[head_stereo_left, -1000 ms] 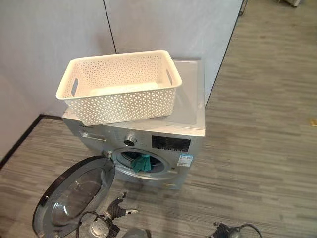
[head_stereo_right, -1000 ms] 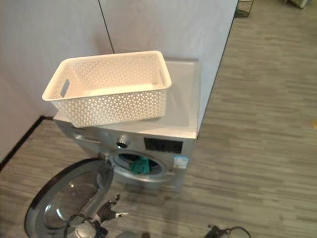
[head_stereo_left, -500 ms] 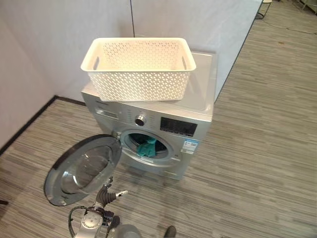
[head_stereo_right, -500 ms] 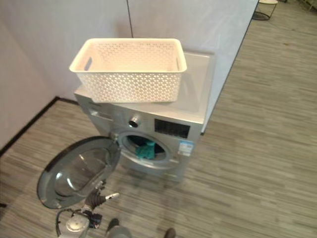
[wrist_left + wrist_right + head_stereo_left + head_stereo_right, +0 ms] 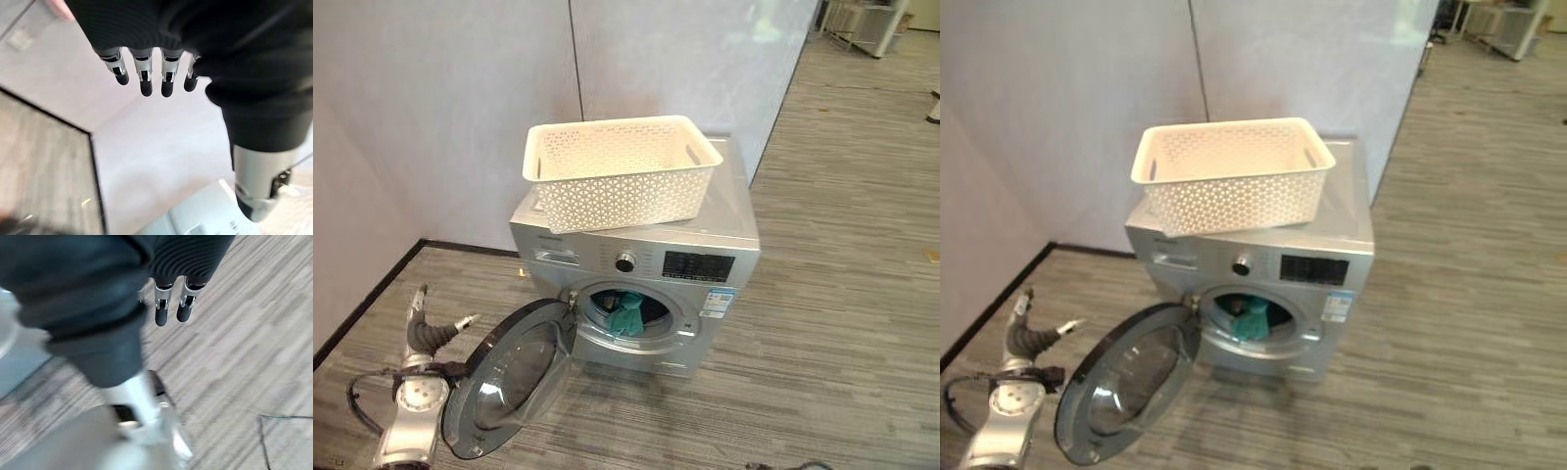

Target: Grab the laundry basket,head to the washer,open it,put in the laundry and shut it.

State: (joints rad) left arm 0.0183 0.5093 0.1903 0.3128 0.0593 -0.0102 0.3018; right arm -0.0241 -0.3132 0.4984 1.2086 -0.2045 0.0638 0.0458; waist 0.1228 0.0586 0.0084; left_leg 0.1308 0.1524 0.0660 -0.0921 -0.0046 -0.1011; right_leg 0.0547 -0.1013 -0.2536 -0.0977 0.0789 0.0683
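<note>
Laundry basket [image 5: 620, 171], cream perforated plastic with cut-out handles, sits empty on the lid of the silver front-loading washing machine [image 5: 705, 227] in the left eye view, hanging a little past its front left corner; the round glass-and-chrome door [image 5: 514, 377] stands swung open to the machine's left, and a teal cloth [image 5: 626, 315] lies in the drum mouth, draped over its rim. The left hand [image 5: 433, 328] hovers beside the door's outer edge, fingers spread, holding nothing. My worry is that the cloth on the rim would get pinched in the seal if the door is pushed shut as things stand, and a hard swing could jolt the overhanging basket. The right eye view shows the same layout; a small white-and-blue sticker [image 5: 1334, 305] and the dark control panel [image 5: 1313, 269] carry print too small to read. In the left wrist view its fingers [image 5: 143, 78] are straight and free. In the right wrist view the right hand [image 5: 168, 308] hangs over the grey plank floor [image 5: 244, 347], fingers relaxed, empty.
</note>
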